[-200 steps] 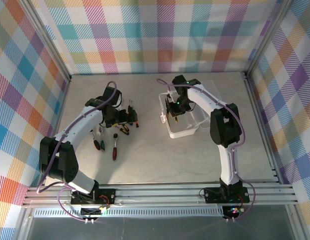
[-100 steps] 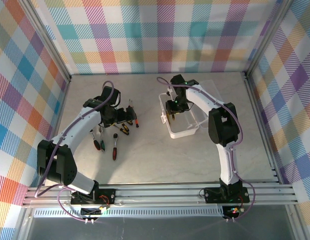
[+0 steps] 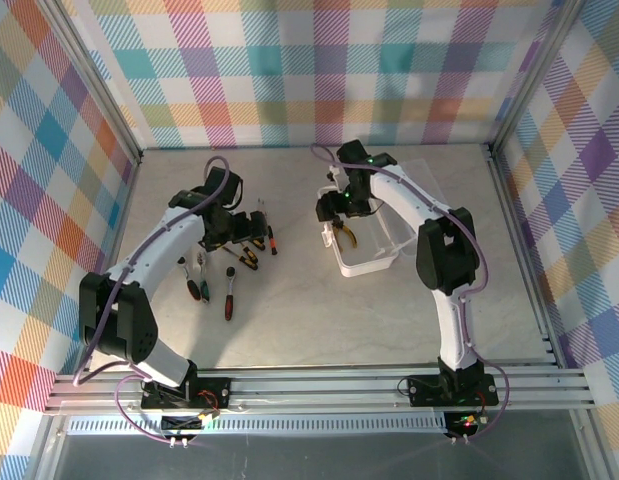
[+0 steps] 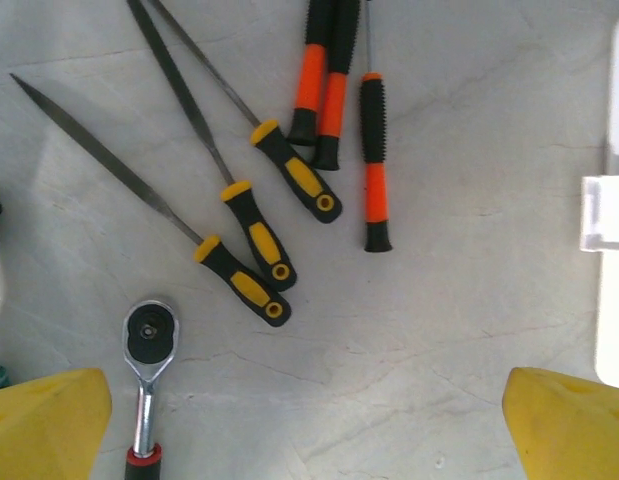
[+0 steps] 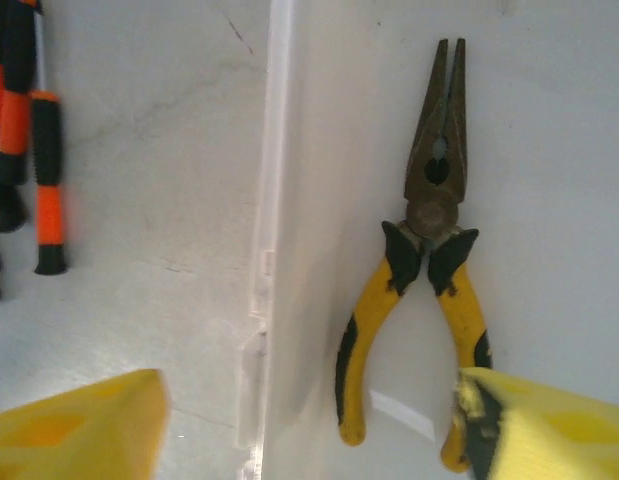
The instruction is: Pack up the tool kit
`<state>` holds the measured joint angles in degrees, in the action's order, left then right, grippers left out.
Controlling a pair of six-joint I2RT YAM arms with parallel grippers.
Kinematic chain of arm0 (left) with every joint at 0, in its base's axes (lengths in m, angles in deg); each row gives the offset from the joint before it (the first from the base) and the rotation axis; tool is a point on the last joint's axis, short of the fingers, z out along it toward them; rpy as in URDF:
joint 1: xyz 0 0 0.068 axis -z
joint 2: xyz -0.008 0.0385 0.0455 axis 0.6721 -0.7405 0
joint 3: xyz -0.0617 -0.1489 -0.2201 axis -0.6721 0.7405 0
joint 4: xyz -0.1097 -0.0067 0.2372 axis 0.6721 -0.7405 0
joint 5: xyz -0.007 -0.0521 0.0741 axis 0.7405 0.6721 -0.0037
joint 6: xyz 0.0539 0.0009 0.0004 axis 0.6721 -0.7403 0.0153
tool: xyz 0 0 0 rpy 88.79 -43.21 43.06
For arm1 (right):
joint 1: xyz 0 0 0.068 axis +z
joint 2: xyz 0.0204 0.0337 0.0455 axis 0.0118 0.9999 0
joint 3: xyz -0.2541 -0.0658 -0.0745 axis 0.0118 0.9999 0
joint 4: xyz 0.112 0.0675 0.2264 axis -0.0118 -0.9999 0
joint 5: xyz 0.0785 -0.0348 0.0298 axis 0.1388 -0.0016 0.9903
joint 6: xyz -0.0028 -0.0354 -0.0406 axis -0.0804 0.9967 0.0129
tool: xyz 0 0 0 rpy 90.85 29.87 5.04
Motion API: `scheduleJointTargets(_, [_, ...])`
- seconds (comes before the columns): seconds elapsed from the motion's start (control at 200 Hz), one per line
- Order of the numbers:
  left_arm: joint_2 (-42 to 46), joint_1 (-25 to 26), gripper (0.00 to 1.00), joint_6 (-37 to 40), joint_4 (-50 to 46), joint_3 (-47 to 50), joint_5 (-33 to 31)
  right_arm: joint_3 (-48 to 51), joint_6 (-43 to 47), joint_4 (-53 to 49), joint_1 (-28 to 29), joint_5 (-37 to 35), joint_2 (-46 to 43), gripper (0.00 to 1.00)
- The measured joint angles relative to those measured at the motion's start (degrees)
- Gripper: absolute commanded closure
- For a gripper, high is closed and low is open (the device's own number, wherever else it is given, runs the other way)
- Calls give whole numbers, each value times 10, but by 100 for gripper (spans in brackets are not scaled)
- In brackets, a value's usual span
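Plaid walls (image 3: 319, 60) in pastel checks are enclosing a pale, marble-patterned table (image 3: 319, 310), where the translucent white case (image 3: 361, 266) is sitting open, right of centre and toward the back. The yellow-handled pliers (image 5: 429, 270) are lying flat on the floor of that case, nose closed and pointing away from the right wrist camera, just inside the case's left wall. The right gripper (image 5: 309, 430) is hanging directly above them with its yellow fingers (image 5: 79, 425) spread wide and pinching nothing; one handle tip is showing right at the edge of the other finger, and whether they are touching cannot be told. Left of the case, loose tools are lying on the table: orange-and-black-handled screwdrivers (image 4: 374, 160) side by side, three files (image 4: 254, 235) with black-and-yellow handles fanned out beside them, and a ratchet (image 4: 147, 335) nearer the arm bases. The left gripper (image 4: 309, 425) is hovering over this cluster, its fingers also fully parted and gripping nothing, with the files and ratchet between and below them.
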<state>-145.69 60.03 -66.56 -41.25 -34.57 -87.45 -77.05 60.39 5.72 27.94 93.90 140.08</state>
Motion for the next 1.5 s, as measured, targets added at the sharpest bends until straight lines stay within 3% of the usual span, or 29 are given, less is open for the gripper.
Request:
scheduleJointTargets(0.025, [-3,0,0,0,-5,0,-3,-6,-1,-3,2,-2,-2,0])
scheduleJointTargets(0.29, [-4,0,0,-1,-5,40,-23,-12,5,-27,32,-21,-78,1])
scheduleJointTargets(0.56, [2,-16,4,3,-3,98,-33,124,-6,1,112,-31,-192,1])
scheduleJointTargets(0.78, [-5,-23,23,19,7,127,-46,222,-31,0,116,-53,-209,1])
scheduleJointTargets(1.125, [-124,-30,33,33,44,119,-65,228,-41,-4,113,-82,-257,1])
scheduleJointTargets(1.365, [-146,-30,58,46,47,93,-52,230,-41,-4,113,-86,-256,1])
scheduleJointTargets(1.5, [-148,-30,66,49,50,90,-40,231,-41,-3,113,-86,-254,1])
